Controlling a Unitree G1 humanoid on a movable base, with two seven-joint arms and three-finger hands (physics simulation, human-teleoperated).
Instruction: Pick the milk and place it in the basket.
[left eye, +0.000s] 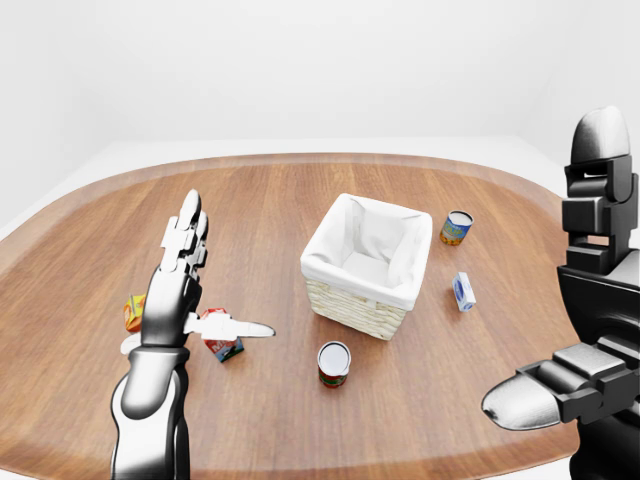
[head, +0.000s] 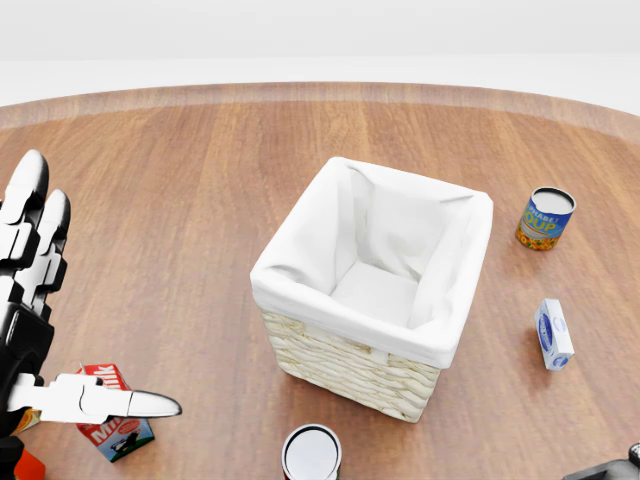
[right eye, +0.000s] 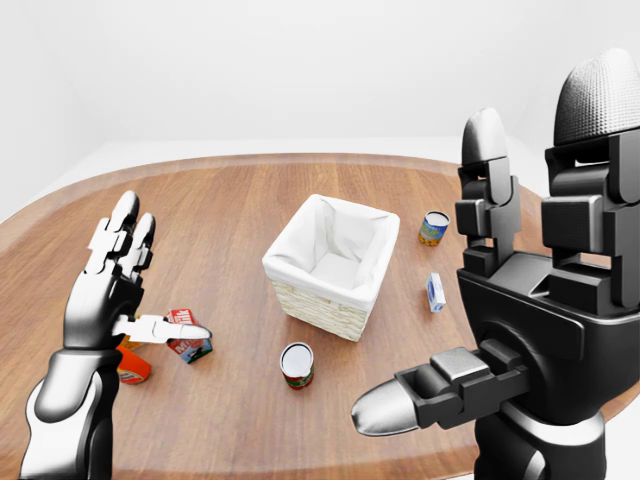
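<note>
Well, the left hand (left eye: 178, 290) hovers spread open just above the milk (head: 113, 414), thumb across it, not gripping. Right hand (right eye: 540, 300) is raised, fingers apart, well away from the basket (head: 352, 365).

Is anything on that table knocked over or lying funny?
Mostly tidy. The milk carton lies tipped on its side near the open left hand, and the small blue-and-white box also lies flat. The basket and both cans stand upright; nothing spilled.
</note>
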